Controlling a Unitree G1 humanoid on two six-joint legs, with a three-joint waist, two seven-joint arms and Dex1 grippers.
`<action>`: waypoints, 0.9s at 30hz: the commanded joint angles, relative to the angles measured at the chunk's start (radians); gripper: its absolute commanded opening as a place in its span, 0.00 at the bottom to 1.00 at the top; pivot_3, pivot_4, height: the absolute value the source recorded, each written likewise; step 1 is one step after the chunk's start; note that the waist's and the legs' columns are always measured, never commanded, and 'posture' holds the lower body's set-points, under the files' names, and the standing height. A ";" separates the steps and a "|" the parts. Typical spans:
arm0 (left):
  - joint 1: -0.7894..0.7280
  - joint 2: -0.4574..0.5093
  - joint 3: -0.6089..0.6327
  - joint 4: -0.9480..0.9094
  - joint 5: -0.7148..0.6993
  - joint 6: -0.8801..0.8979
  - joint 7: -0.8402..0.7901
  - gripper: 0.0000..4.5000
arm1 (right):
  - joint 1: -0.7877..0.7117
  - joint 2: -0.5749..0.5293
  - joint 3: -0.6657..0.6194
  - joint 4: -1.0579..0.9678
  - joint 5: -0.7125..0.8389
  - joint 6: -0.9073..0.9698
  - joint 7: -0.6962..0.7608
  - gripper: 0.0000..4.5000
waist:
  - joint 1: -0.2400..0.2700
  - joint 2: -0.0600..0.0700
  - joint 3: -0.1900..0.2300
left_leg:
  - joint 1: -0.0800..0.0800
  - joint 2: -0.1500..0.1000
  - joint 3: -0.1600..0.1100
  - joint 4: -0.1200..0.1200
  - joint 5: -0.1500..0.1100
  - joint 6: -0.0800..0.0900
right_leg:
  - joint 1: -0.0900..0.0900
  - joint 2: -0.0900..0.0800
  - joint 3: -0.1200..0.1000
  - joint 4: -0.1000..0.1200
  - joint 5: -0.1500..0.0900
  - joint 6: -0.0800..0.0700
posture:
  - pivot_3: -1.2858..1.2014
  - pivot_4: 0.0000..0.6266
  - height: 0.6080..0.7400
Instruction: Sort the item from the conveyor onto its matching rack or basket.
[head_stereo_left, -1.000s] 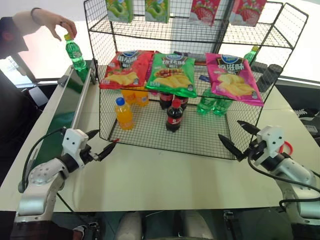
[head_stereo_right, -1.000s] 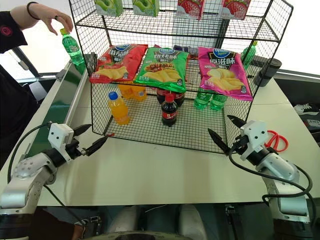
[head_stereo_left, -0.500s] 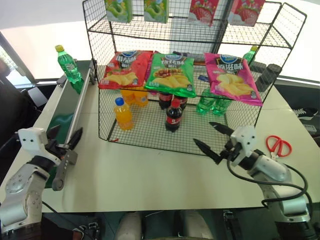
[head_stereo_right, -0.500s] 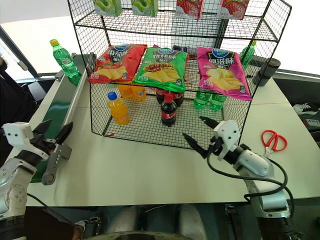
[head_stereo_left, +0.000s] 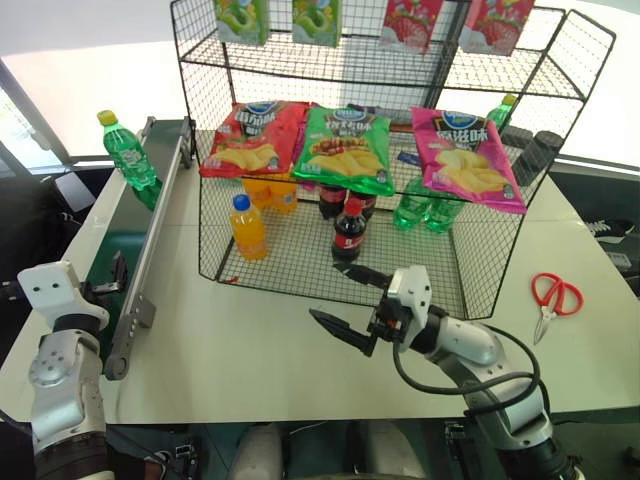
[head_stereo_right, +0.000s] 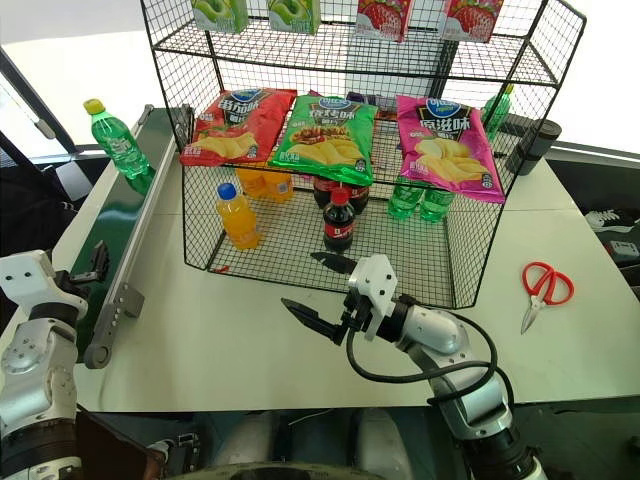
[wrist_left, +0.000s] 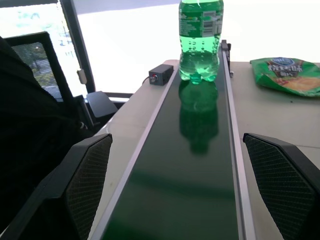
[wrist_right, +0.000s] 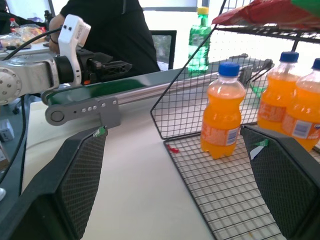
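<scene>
While the green soda bottle (head_stereo_left: 128, 153) stands upright at the conveyor's (head_stereo_left: 120, 250) far end, untouched, both grippers' fingers gape wide and empty; grasping and racking remain.

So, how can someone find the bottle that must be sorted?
Look at the long dark green conveyor left of the black wire rack. At its far end one green bottle stands upright, alone; its place on the conveyor distinguishes it from the rack's bottles.

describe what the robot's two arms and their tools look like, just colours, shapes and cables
Both arms are silver-grey metal with rounded joints. Each wrist carries a white boxy block, and a black cable loops along each forearm. The left tool and right tool each have two black fingers tapering to points, with cross-hatched textured inner faces. Small green tags sit on the right tool's fingers.
</scene>
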 joint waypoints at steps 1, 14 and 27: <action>-0.012 -0.015 -0.001 0.001 0.016 -0.049 0.027 1.00 | -0.004 0.004 -0.003 0.002 0.013 -0.025 0.026 0.99 | -0.001 0.000 0.000 | 0.000 0.000 0.000 0.000 0.000 0.000 | 0.000 0.000 0.000 0.000 0.000 0.000 | 0.52 0.24 1.00; -0.031 -0.046 0.003 0.031 0.022 -0.081 0.073 1.00 | -0.028 0.004 -0.001 0.013 0.021 -0.018 0.074 0.99 | -0.003 0.000 0.000 | 0.000 0.000 0.000 -0.001 0.000 0.000 | -0.001 -0.002 0.000 0.000 0.000 0.000 | 0.52 0.24 1.00; -0.058 -0.039 0.001 0.061 0.019 -0.103 0.081 1.00 | -0.081 0.020 0.013 0.023 0.029 0.002 0.089 0.99 | -0.004 0.000 0.000 | -0.001 -0.001 0.000 -0.001 0.000 0.000 | -0.002 -0.003 0.000 -0.001 0.000 0.000 | 0.52 0.24 1.00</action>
